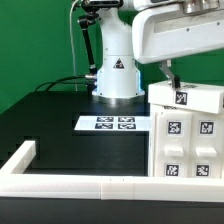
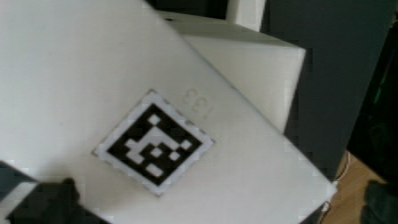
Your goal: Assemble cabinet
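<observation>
The cabinet (image 1: 186, 135) is a large white box with black-and-white tags on its faces, standing at the exterior view's right. Its upper part (image 1: 185, 97) carries more than one tag. My gripper (image 1: 171, 78) comes down from above onto the top edge of that upper part, and one dark finger shows against it. In the wrist view a white tagged face of the cabinet (image 2: 178, 130) fills most of the picture, very close and turned at an angle. It hides my fingertips, but the jaws are open, not closed on it.
The marker board (image 1: 113, 123) lies flat on the black table in front of the robot base (image 1: 116, 75). A long low white border rail (image 1: 70, 184) runs along the near edge and up the exterior view's left side.
</observation>
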Robot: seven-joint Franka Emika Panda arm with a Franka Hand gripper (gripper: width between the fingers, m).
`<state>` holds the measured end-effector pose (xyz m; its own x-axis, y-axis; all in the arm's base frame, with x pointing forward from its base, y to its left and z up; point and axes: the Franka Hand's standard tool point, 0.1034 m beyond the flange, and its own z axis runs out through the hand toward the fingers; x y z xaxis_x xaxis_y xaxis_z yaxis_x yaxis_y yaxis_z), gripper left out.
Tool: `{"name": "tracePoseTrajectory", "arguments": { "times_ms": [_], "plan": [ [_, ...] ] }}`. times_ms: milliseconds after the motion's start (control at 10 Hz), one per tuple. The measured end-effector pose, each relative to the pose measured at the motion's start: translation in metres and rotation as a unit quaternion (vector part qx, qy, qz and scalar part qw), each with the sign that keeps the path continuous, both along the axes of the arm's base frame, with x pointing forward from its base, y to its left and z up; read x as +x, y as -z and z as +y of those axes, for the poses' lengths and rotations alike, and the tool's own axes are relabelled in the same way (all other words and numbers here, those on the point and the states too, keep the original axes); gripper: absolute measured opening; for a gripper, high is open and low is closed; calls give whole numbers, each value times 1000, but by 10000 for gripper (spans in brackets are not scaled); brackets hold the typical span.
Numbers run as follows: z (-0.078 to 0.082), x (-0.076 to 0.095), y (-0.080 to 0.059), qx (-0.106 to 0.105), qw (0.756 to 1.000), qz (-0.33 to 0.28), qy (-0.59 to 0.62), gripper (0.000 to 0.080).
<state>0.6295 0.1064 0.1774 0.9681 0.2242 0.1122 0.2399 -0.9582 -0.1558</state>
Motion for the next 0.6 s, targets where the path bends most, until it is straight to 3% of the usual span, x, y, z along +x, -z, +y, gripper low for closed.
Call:
{"name": "tracePoseTrajectory", "arguments": {
  "times_ms": [300,600],
  "plan": [
    [-2,-2,5,-13,993,-15,-114,797],
    [-11,-3,9,-16,988,-22,-153,797]
  ]
}}
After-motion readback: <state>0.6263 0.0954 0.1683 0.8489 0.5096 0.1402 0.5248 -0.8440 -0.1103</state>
